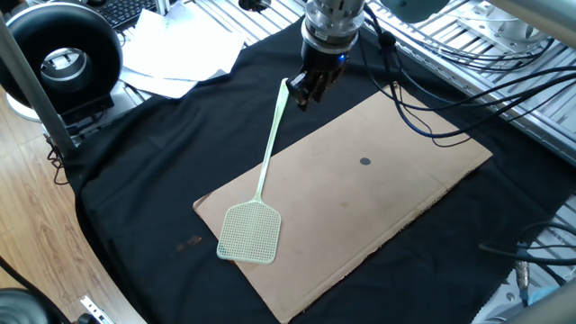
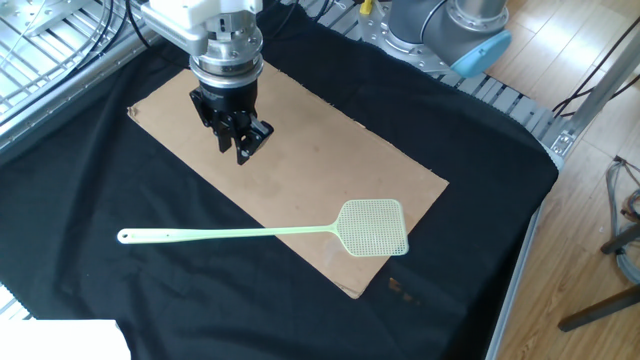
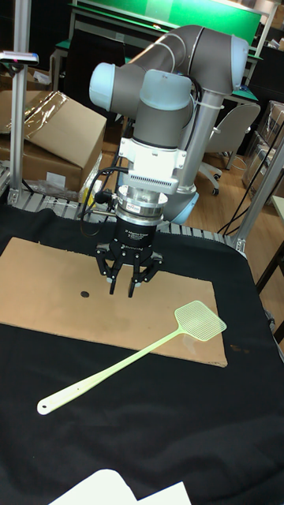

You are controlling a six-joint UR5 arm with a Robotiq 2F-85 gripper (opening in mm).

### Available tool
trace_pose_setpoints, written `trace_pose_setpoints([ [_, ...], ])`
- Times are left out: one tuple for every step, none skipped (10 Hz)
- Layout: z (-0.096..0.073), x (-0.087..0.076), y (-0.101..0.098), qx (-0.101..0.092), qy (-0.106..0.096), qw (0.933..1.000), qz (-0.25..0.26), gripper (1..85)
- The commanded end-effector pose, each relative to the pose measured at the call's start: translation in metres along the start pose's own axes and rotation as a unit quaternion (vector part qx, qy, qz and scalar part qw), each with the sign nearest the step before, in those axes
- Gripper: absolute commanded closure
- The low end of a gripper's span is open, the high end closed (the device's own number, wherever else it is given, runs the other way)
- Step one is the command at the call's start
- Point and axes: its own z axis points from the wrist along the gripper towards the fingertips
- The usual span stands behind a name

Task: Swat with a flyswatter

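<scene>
**Flyswatter flat on the table, arm hanging above the board**

- Nearest in the tall fixed view: a corner of white paper (image 3: 106,488) at the bottom edge, lying on the black cloth (image 3: 158,426) that covers the table.
- Flyswatter (image 3: 130,357): pale green, lying flat and free. The handle end with its small hole rests on the cloth, nearest that camera. The thin handle runs diagonally up onto the cardboard sheet (image 3: 47,292). The square mesh head (image 2: 375,227) rests on the cardboard near one corner, its outer edge close to the cardboard's edge. Nothing touches it.
- A small reddish mark (image 2: 400,288) shows on the cloth just past that cardboard corner.
- Cardboard: a long brown rectangle laid flat on the cloth, with one small dark dot (image 1: 364,162) on it.
- Gripper (image 2: 238,137): pointing down above the cardboard, clear of the surface and well apart from the flyswatter in the other fixed view. The jaws are spread a little, with nothing between them.
- In one fixed view the gripper (image 1: 306,93) overlaps the handle tip; the two other views show a gap between them.
- Farther off: the grey arm (image 3: 162,102), then cardboard boxes (image 3: 51,134) and a chair (image 3: 229,126) behind the table.
- Beyond the cloth's edge in one fixed view: loose white papers (image 1: 175,54) and a black round fan (image 1: 63,58).
</scene>
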Motion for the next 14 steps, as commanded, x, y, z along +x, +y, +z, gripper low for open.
trace_pose_setpoints([
  [-0.002,-0.008,-0.002,0.003,-0.015,0.9998,-0.009,48.0],
  [-0.002,-0.011,-0.003,0.004,-0.02,0.9997,-0.01,47.7],
  [-0.002,-0.011,-0.006,0.01,-0.021,0.9996,-0.016,44.0],
  [-0.002,0.0,-0.007,0.011,0.0,0.9998,-0.016,42.0],
  [-0.002,0.004,-0.015,0.027,0.008,0.9994,-0.021,41.7],
  [-0.002,0.012,-0.016,0.029,0.024,0.9991,-0.02,41.7],
  [-0.003,0.016,-0.017,0.031,0.032,0.9988,-0.02,40.0],
  [-0.003,0.024,-0.014,0.025,0.047,0.9985,-0.014,39.7],
  [-0.003,0.029,-0.012,0.021,0.057,0.9981,-0.008,39.3],
  [-0.003,0.028,-0.012,0.021,0.055,0.9982,-0.013,38.0],
  [-0.003,0.024,-0.013,0.023,0.047,0.9987,-0.004,35.0],
  [0.012,0.017,-0.001,0.01,0.043,0.9989,0.016,34.3],
  [0.026,0.009,0.014,-0.008,0.035,0.999,0.026,31.3],
  [0.035,0.002,0.014,-0.008,0.031,0.9992,0.023,29.7],
])
